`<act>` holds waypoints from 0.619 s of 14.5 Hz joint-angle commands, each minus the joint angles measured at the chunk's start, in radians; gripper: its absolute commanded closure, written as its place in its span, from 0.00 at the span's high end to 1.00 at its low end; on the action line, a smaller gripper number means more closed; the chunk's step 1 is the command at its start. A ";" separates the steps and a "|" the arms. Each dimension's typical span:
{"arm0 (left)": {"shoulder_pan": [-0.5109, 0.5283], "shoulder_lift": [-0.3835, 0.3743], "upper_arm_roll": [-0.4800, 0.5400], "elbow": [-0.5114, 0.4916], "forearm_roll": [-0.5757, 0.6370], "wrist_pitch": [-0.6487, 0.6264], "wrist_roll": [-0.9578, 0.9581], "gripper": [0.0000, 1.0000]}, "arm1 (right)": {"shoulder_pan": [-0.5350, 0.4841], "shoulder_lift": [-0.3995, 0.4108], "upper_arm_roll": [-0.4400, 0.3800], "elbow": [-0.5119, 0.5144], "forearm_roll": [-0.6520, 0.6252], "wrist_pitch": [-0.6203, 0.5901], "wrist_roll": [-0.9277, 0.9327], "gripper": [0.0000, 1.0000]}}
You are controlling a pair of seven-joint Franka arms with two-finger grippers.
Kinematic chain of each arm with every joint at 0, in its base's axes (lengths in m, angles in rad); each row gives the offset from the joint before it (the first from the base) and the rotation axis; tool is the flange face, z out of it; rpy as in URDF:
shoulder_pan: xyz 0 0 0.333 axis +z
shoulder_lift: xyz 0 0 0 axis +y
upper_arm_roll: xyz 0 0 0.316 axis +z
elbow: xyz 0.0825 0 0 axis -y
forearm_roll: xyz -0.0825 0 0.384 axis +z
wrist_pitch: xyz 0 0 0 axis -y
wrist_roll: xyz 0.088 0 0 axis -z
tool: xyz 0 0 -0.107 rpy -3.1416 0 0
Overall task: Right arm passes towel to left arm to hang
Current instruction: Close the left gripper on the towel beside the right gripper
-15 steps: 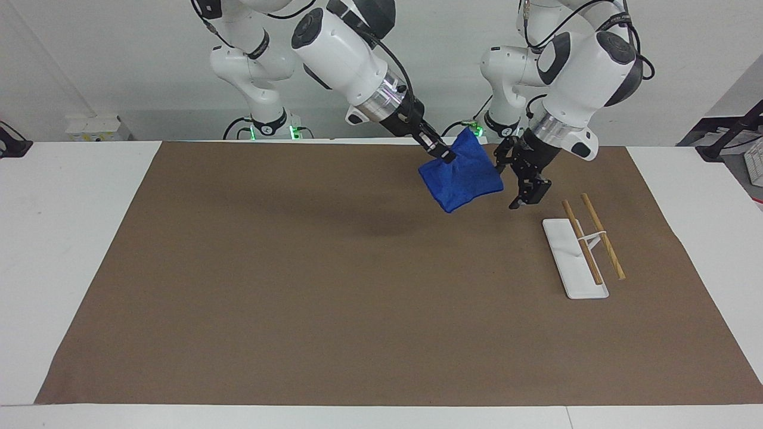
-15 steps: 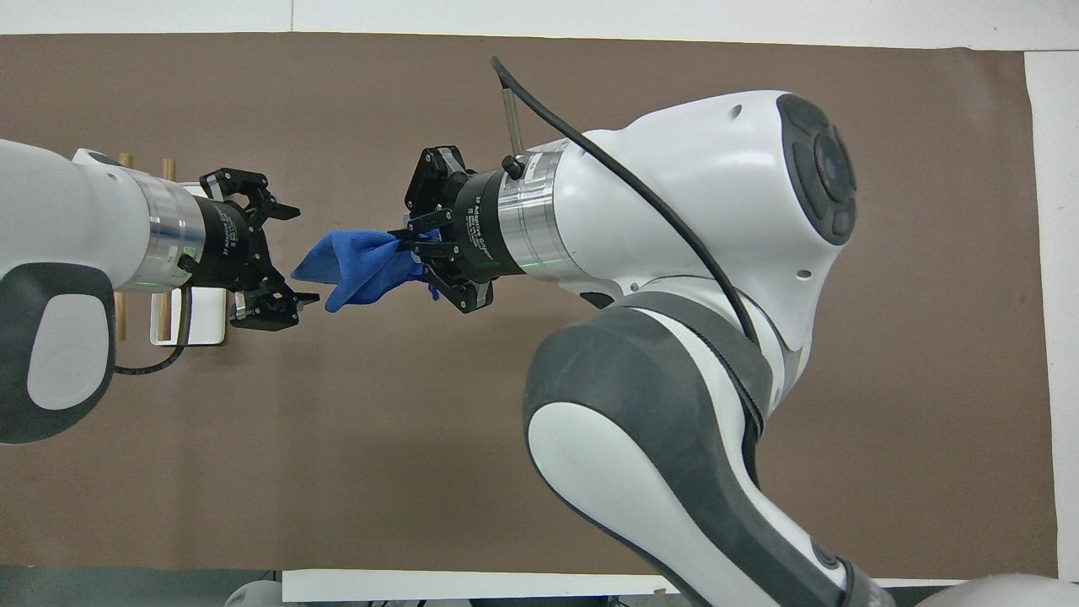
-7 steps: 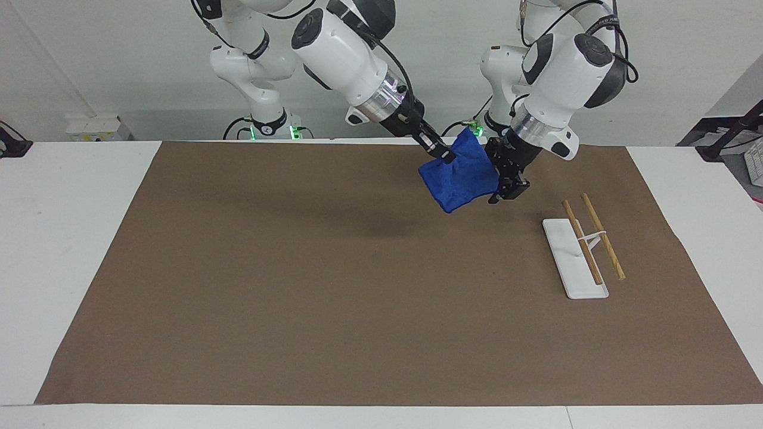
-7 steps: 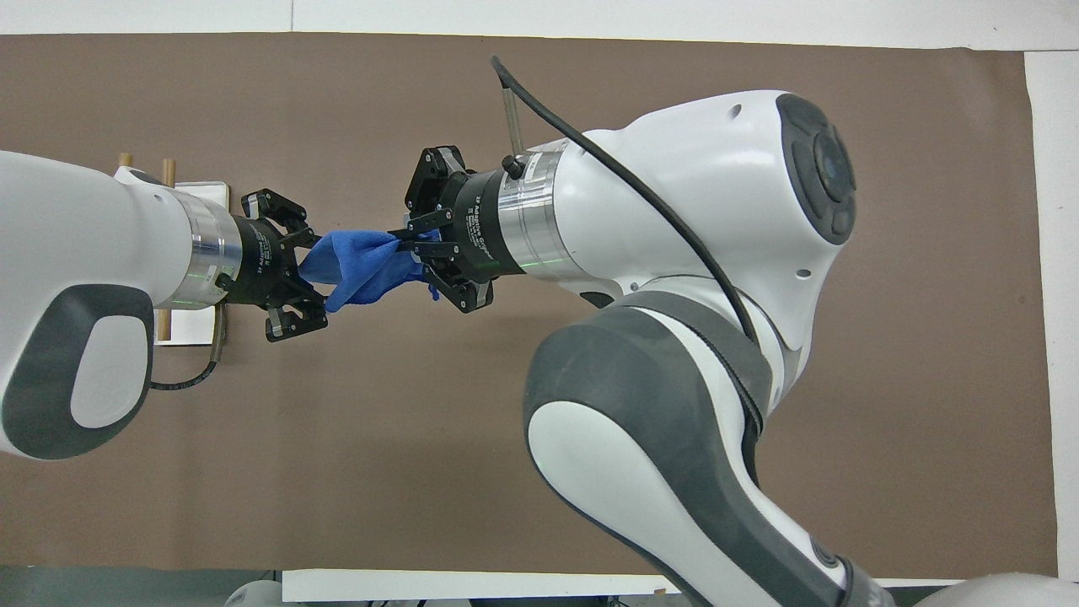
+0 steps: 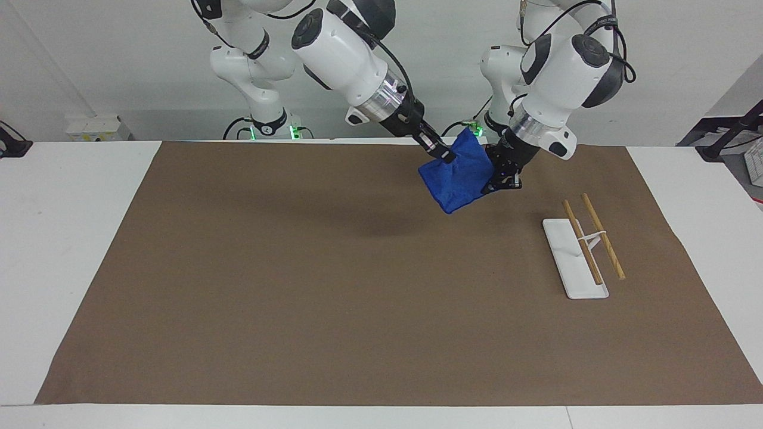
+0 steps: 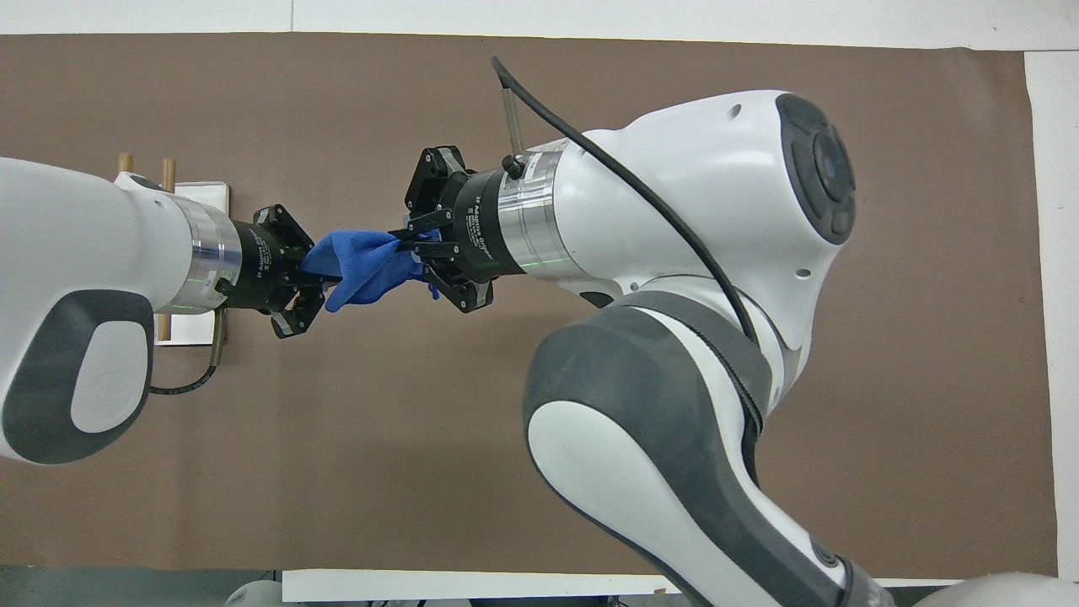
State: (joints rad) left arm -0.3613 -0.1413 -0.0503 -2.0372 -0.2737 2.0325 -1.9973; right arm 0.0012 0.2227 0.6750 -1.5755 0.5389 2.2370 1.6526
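Because the towel point(image 5: 459, 179) has to change hands in the air, it hangs above the brown mat point(image 5: 298, 286) well clear of the worktop point(image 5: 71, 238), stretched between the two arms near the robots' edge of the mat. The right gripper point(image 5: 446, 157) has its jaws clenched on one upper corner, so the cloth drapes down and offers a free edge toward the other arm. The left gripper point(image 5: 499, 183) has its jaws clenched on that free edge, so both arms grip the towel at once; this overlap looks deliberate, since neither side lets go until the other has a firm hold.

The overhead view shows the two grippers pointing at each other along one line, the towel point(image 6: 362, 265) bunched between the left gripper point(image 6: 314, 282) and the right gripper point(image 6: 417, 244).

The rack point(image 5: 581, 250), a white base with two wooden rods raised over it, sits at the left arm's end of the worktop, within that arm's easy reach, which explains why the handover is staged just beside it. I judge that the right jaws must release next.
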 commanded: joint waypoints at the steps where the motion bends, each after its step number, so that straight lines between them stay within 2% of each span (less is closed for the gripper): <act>1: -0.010 -0.034 0.012 -0.040 -0.015 0.041 0.000 0.00 | -0.010 0.012 0.017 0.014 0.004 -0.005 0.012 0.00; 3: -0.010 -0.034 0.012 -0.040 -0.015 0.043 0.000 0.00 | -0.010 0.012 0.017 0.014 0.004 -0.007 0.012 0.00; 4: -0.011 -0.034 0.012 -0.040 -0.015 0.044 0.000 0.00 | -0.012 0.010 0.014 0.012 0.004 -0.011 0.013 0.14; 5: -0.011 -0.032 0.012 -0.040 -0.013 0.052 0.000 0.00 | -0.015 0.010 0.014 0.012 0.004 -0.020 0.013 0.63; 6: -0.011 -0.031 0.012 -0.040 -0.013 0.078 0.006 0.00 | -0.013 0.009 0.011 0.012 0.000 -0.023 0.009 1.00; 9: -0.001 -0.024 0.012 -0.038 -0.013 0.121 0.066 0.00 | -0.013 0.009 0.008 0.014 -0.010 -0.025 0.001 1.00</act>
State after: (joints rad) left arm -0.3610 -0.1429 -0.0485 -2.0404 -0.2737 2.1141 -1.9804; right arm 0.0000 0.2232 0.6743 -1.5755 0.5380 2.2285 1.6526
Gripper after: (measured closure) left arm 0.974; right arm 0.639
